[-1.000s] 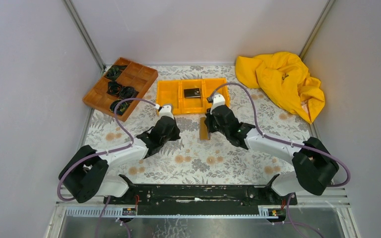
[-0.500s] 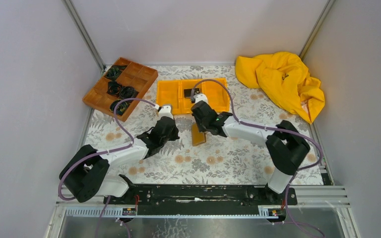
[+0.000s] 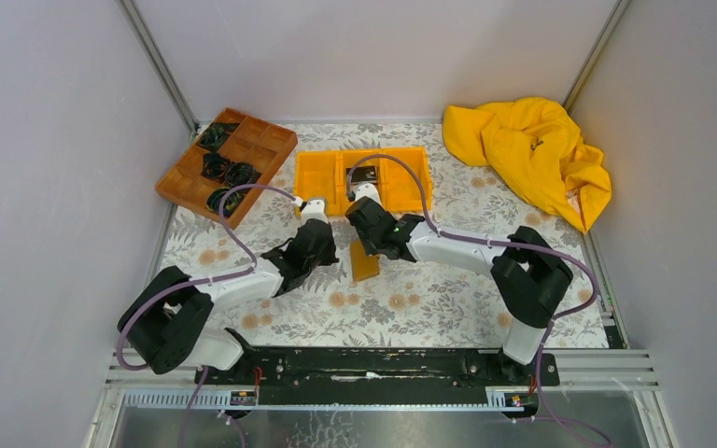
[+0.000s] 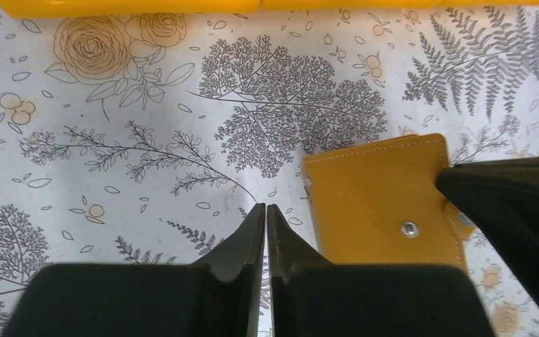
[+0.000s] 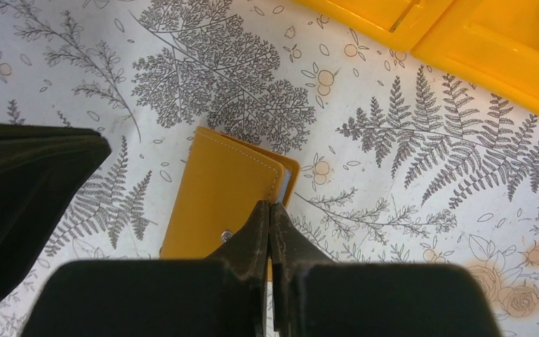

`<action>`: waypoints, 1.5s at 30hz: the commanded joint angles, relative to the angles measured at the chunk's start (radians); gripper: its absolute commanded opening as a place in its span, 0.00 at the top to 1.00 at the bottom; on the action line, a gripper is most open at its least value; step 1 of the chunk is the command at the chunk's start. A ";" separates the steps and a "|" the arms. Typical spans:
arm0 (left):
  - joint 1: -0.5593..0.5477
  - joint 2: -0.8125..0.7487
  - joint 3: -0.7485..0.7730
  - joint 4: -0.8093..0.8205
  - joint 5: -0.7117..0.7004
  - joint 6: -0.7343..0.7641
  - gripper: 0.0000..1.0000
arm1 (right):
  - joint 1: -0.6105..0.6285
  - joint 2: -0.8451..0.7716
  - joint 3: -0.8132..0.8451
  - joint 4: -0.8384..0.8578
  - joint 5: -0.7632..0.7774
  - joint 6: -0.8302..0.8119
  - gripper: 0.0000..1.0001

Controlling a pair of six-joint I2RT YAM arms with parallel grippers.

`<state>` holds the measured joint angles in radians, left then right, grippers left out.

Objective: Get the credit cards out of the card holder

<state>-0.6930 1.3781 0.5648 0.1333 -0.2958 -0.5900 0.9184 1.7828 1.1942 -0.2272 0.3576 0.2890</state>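
So the card holder is sitting on the flowery desk pretty much dead centre, and I'm placing everything else off it. It's looking folded shut to me, mustard-yellow outside facing up with the snap showing, and only a sliver of pale blue lining is peeking out along one edge in the right wrist view. The right fingers are pressed fully together right at the holder's snap-side edge, and they look to be pinching the little tab there, though the actual contact is hiding under the fingertips, so I'm calling that a judgement. The left fingers are hanging just beside the holder on its left, nearly closed with only a hairline slit between them, and they aren't holding anything. Just beyond the holder the orange bin is sitting, and something like a black card is lying in its middle compartment, half hidden by the right arm's cable, so I can't say for sure that it's one of the credit cards. Further off, beyond the holder to the left, a wooden tray is holding some dark bits, and a yellow cloth is lying beyond it to the right. Progress-wise I'm reading this as early-to-middle: no card is sticking out of the holder, so popping it open and sliding out whatever is inside is all waiting to be done.
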 commanded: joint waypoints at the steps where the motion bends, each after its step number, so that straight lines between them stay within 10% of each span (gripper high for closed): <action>1: 0.008 0.029 0.035 0.031 0.009 0.021 0.98 | 0.020 -0.083 0.009 -0.025 0.044 0.013 1.00; 6: 0.017 0.080 0.023 0.111 0.160 0.023 1.00 | 0.019 -0.115 -0.085 0.056 -0.014 -0.002 0.99; 14: 0.019 0.197 0.031 0.249 0.416 -0.008 1.00 | 0.019 -0.115 -0.187 0.151 -0.029 0.024 0.52; 45: 0.020 0.248 0.046 0.233 0.415 -0.025 1.00 | 0.039 -0.386 -0.465 0.188 0.173 0.322 0.26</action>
<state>-0.6777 1.6444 0.6224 0.3233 0.1310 -0.6155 0.9337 1.4326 0.7540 -0.0681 0.4763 0.5381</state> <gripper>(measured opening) 0.010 0.750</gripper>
